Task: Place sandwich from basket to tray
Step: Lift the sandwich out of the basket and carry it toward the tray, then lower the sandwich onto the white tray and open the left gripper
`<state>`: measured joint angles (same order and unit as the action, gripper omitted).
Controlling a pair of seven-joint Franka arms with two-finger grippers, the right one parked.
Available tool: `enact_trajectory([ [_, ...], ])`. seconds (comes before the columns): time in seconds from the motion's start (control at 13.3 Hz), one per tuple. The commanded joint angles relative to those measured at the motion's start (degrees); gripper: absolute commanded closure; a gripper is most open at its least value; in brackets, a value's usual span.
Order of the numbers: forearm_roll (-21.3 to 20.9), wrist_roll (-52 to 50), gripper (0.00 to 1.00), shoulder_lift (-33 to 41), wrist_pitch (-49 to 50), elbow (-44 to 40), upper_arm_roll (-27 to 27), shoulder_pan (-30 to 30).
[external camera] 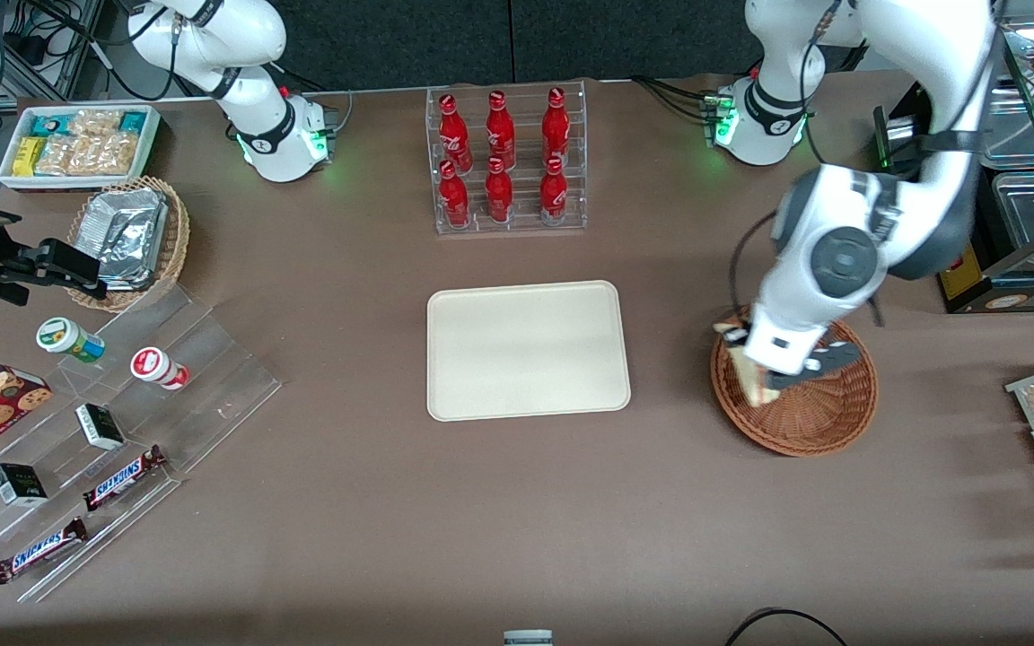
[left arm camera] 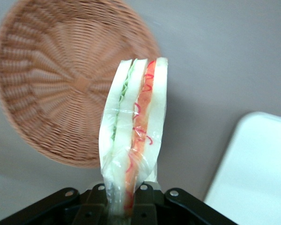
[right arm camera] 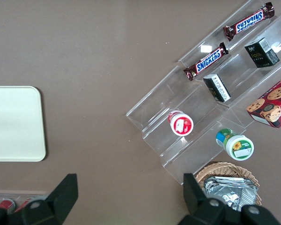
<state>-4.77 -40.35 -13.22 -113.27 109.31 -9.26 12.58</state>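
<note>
From the front camera I see my gripper point(external camera: 764, 381) above the basket point(external camera: 809, 422), at the rim nearest the tray point(external camera: 526, 350). The sandwich point(external camera: 752, 377) hangs under it, a pale wedge over the wicker edge. The tray lies bare in the middle of the table, well apart from the basket. Farther from this camera than the tray stands a clear rack of red bottles point(external camera: 503, 161). Toward the parked arm's end of the table I see a smaller wicker basket with foil packets point(external camera: 131, 238), a white bin of snacks point(external camera: 77, 144) and a clear stepped stand point(external camera: 113, 431) carrying Snickers bars point(external camera: 122, 478).

On the left wrist camera the fingers point(left arm camera: 147, 206) are clenched on the sandwich point(left arm camera: 133, 136), gripping its wrapped narrow end. The wedge points away from the lens with green, white and red-orange layers showing. It is lifted clear of the basket point(left arm camera: 51, 84), whose woven floor shows below it, and a corner of the tray point(left arm camera: 257, 173) lies beside.

On the right wrist camera I see one end of the tray point(right arm camera: 16, 123), the stepped stand point(right arm camera: 210, 93), two Snickers bars point(right arm camera: 210, 61) and the foil packets point(right arm camera: 232, 190).
</note>
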Motion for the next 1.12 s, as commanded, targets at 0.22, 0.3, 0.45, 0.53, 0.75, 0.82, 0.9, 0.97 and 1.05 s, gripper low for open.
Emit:
enact_trajectory([
  [0.22, 2.92, -3.23, 1.00, -9.61, 1.21, -12.26, 0.65, 13.24],
  [0.3, 2.92, -4.28, 1.00, -11.90, 1.21, -15.15, 0.65, 15.60],
  [0.45, 2.57, -4.82, 1.00, -16.20, 1.39, -20.61, 0.65, 18.61],
  [0.53, 2.40, -4.21, 1.00, -17.70, 1.39, -22.29, 0.65, 19.49],
  [0.75, 2.13, -4.21, 1.00, -22.36, 1.30, -27.73, 0.74, 23.00],
  [0.82, 2.04, -4.21, 1.00, -23.86, 1.30, -29.14, 0.74, 23.79],
  [0.9, 1.43, -4.12, 1.00, -25.53, 1.30, -30.46, 0.83, 24.50],
  [0.97, -0.05, -4.55, 1.00, -27.02, 1.39, -31.70, 0.83, 25.20],
  [1.05, -0.50, -4.91, 1.00, -27.91, 1.30, -31.97, 0.83, 25.82],
])
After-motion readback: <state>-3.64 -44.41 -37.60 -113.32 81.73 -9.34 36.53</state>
